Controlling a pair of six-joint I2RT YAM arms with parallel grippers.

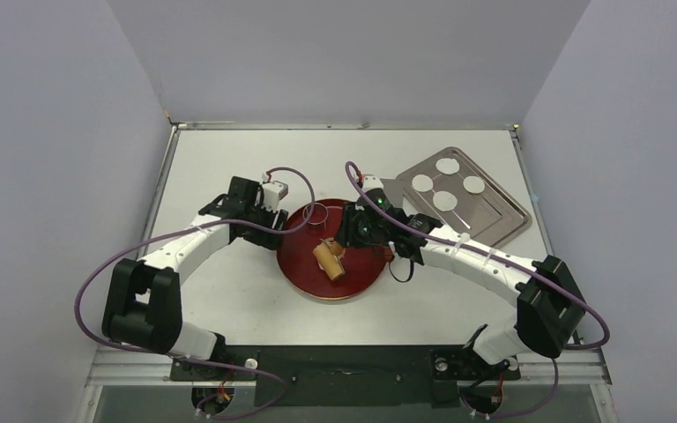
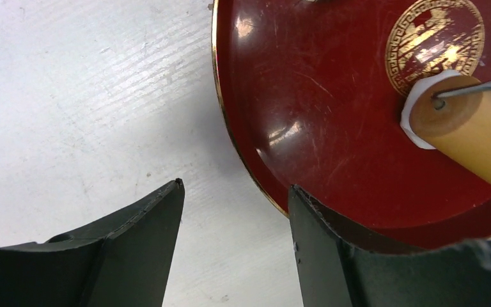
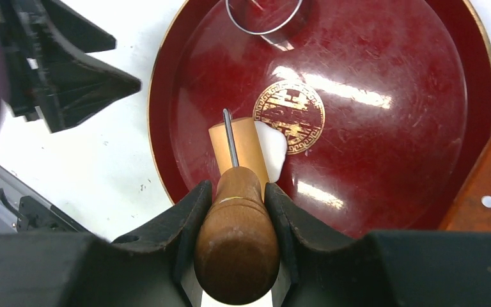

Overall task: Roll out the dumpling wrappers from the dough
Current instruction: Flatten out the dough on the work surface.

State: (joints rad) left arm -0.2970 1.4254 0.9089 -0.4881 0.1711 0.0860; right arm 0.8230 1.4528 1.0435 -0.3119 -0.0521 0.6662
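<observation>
The right arm bends in from the right; the right gripper (image 3: 236, 192) clamps the handle of the roller (image 3: 249, 153), which lies on the dough (image 3: 275, 148) near the red plate's (image 3: 390, 160) middle. The left gripper (image 2: 236, 192) hovers at the plate's left rim, jaws apart, empty. Four dumpling wrappers (image 1: 447, 165) lie on the tray (image 1: 494, 220), far right.

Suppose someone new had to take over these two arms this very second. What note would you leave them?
The left gripper is open and empty, beside the rim of the red plate.
The right gripper is shut on the handle of the wooden roller, which lies on the dough near the plate's middle.
Done: four dumpling wrappers lie on the metal tray.
A metal ring sits at the plate's far side.
Left to do: roll this dough flat, then probably shape it and move it to the tray.
</observation>
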